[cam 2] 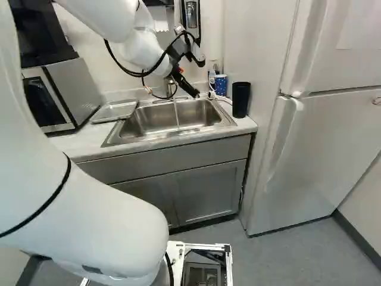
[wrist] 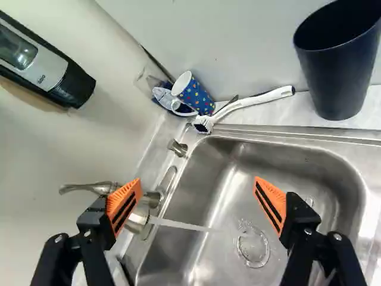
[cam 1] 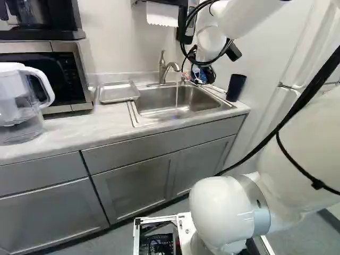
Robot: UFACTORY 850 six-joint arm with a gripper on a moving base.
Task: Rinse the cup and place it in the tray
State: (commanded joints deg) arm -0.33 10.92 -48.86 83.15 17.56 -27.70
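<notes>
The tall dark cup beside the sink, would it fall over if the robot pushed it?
The tall dark cup might tip if pushed up high, since its base looks narrower than its rim. Being round, it would probably roll afterwards. Its smooth sides may be slippery.

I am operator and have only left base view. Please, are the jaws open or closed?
Observer: Open; the ribbed orange pads stand wide apart.

Operator: Thank you. Behind the sink I see some blue thing. What it is?

Observer: A small blue cup with coloured dots.

Operator: And what lies between it and the tall dark blue cup?

Observer: A white-handled brush, its handle pointing toward the tall one.
</notes>
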